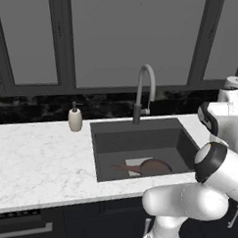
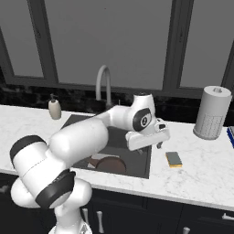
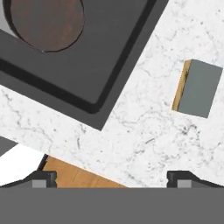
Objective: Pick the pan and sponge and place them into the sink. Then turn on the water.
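Fingers [image 3: 43, 178]: spread to their widest, nothing between them. You have the gripper [image 3: 111, 179] hanging over the counter [image 3: 144, 131] near the sink's right-hand rim, pointing down.

Sponge [image 3: 197, 88]: lying flat on the counter, well apart from the fingertips and just beside the sink's corner. Green-grey layer up, yellow body showing along one long edge. Judged light and soft; it should squash under the pads rather than slip, so you need little force. Take it across the short width, pads on the two long sides, and come down low enough to catch the yellow body, not just the thin top layer. Turn the wrist little, if at all; the jaws already look roughly lined up with it.

Pan [image 2: 111, 164]: already lying in the sink [image 1: 139, 141], partly over the pale patch, handle [image 1: 126, 167] pointing left. Stiff and heavier; no handling looks needed now.

Faucet [image 1: 144, 90]: behind the sink, untouched; its small side lever looks like a light push.
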Robot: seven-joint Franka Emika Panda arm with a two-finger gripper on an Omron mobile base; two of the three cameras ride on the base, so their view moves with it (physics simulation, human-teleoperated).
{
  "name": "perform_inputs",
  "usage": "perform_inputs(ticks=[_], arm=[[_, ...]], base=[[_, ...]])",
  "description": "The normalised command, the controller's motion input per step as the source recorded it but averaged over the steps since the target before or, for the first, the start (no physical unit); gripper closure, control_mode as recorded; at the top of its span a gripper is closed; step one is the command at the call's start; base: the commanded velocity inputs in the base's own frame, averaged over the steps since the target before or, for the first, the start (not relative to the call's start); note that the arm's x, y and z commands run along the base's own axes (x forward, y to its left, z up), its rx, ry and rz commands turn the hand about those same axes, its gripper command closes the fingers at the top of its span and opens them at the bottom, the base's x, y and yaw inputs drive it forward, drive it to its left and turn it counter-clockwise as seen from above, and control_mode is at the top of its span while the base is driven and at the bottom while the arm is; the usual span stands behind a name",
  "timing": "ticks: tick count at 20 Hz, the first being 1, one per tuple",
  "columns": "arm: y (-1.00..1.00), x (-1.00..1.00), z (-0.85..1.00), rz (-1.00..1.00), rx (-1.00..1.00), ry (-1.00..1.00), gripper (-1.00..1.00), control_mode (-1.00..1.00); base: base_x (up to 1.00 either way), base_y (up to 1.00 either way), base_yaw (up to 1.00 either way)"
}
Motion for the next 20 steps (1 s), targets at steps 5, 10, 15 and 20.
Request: perform_inputs(ticks=[5,10,15,20], arm=[[-0.38,0.31,-0.08,0.00,0.17,0.00,-1.00,-1.00],[-0.29,0.19,-0.11,0.00,0.12,0.01,-1.00,-1.00],[-0.17,0.16,-0.19,0.00,0.04,0.03,-1.00,-1.00],[-0.21,0.15,-0.18,0.00,0.05,0.04,-1.00,-1.00]], base=[[0.00,0.00,0.00],[0.00,0.00,0.00],[0.00,0.00,0.00],[0.00,0.00,0.00]])
